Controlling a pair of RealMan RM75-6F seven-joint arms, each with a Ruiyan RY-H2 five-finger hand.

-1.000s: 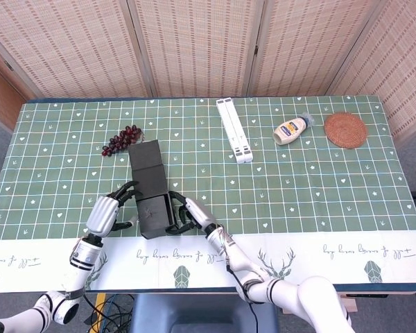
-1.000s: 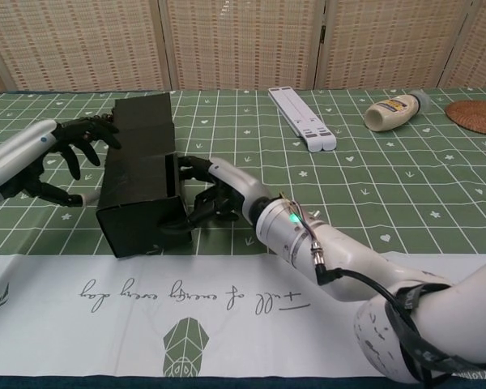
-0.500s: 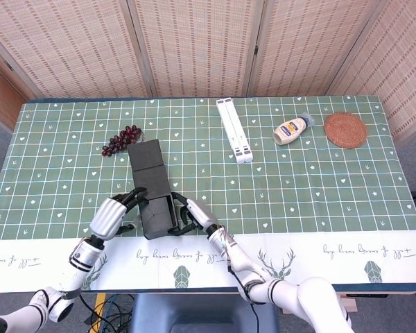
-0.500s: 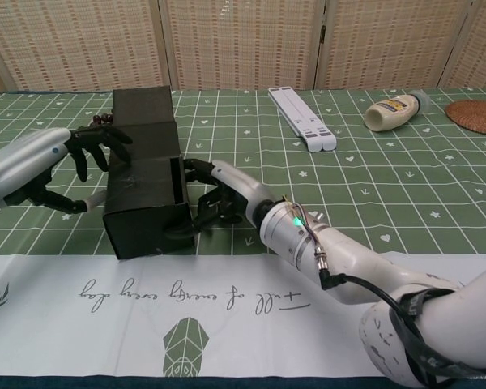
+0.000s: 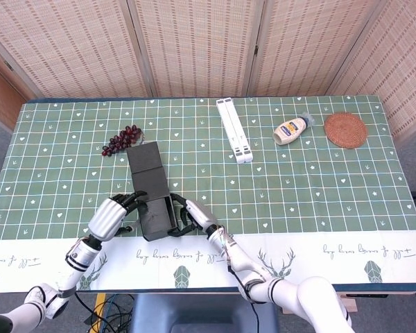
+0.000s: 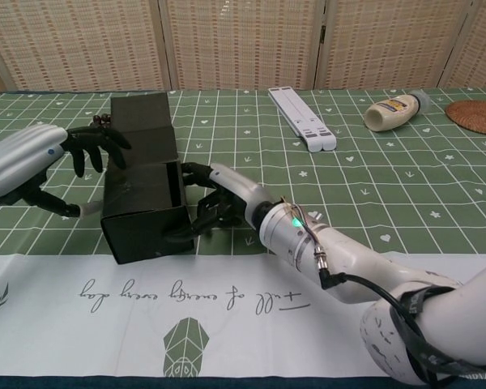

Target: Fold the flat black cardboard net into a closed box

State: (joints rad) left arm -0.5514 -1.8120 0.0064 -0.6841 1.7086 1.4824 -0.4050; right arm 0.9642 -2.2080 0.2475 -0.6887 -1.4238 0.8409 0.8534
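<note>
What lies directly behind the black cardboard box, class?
Behind the black cardboard box, near its far left corner, lies a bunch of grapes on the tablecloth. In the chest view the box hides most of them.

The tall half-folded black cardboard box [image 6: 142, 190] is hiding most of the dark bunch of grapes [image 6: 104, 120] in the chest view, and its left wall is screening where the fingertips of the left hand [image 6: 32, 162] are meeting it. The palm side of the right hand [image 6: 220, 203] is facing away, so its contact with the box's right flap is not showing clearly. The round woven rattan coaster [image 6: 478, 116] is being cropped by the chest view's right edge, and the left forearm by its left edge
</note>
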